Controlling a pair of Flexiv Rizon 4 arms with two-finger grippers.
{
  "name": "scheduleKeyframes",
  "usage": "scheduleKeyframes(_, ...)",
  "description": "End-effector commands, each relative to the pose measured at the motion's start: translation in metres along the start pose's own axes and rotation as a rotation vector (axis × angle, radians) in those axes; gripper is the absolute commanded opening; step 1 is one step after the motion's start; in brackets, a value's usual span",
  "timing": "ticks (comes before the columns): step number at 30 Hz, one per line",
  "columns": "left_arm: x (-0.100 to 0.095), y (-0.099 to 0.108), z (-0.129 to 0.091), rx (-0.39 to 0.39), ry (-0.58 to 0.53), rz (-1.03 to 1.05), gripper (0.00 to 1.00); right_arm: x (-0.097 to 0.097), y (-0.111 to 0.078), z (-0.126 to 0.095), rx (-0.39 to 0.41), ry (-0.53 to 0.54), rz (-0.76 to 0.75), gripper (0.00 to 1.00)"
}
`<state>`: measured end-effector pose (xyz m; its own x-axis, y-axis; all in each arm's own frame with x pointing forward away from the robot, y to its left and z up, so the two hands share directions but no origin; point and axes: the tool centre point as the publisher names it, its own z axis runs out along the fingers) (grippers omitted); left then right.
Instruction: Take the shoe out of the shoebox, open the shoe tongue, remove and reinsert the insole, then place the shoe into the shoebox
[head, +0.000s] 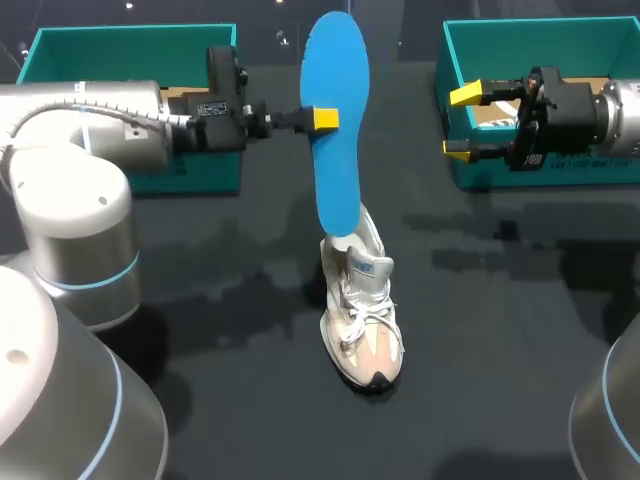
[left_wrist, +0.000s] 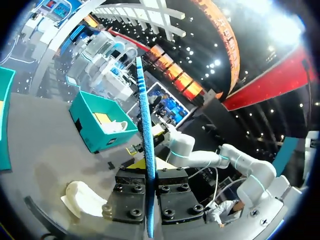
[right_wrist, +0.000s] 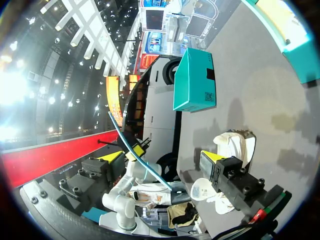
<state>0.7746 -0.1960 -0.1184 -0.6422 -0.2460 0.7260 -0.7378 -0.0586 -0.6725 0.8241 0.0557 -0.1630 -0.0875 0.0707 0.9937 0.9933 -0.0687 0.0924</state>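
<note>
In the head view, our left gripper (head: 322, 119) pinches a long, flat, smooth blue insole (head: 335, 150) at its edge and holds it upright over the matte black worktop (head: 200, 330). The insole's lower end hangs above the collar of the white and beige laced sneaker (head: 362, 320), which stands mid-worktop with open room all round. The boxy left teal shoebox (head: 130, 45) sits at the far left corner and the right teal shoebox (head: 540, 35) at the far right. Our right gripper (head: 462, 122) hangs spread and holds nothing, in front of the right teal shoebox.

In the left wrist view, the insole runs edge-on as a thin strip clamped between the fingers.

In the right wrist view, our fingers stand wide apart, with the sneaker ahead of them.
</note>
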Motion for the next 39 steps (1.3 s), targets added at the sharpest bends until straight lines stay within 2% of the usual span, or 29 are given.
scheduleKeyframes(1, -0.004, -0.003, 0.006, -0.115, 0.025, -0.400, 0.00, 0.000, -0.001, 0.001, -0.002, -0.002, 0.000, 1.00)
scheduleKeyframes(11, -0.022, 0.008, 0.018, -0.136, 0.018, -0.587, 0.00, 0.000, -0.001, 0.001, -0.002, -0.002, 0.000, 1.00)
scheduleKeyframes(29, -0.049, 0.020, 0.037, -0.132, 0.024, -0.717, 0.00, 0.000, -0.001, 0.001, -0.002, -0.002, 0.000, 1.00)
scheduleKeyframes(39, -0.067, 0.017, 0.050, -0.113, 0.028, -0.765, 0.00, 0.021, 0.003, -0.010, 0.045, -0.224, -0.070, 1.00)
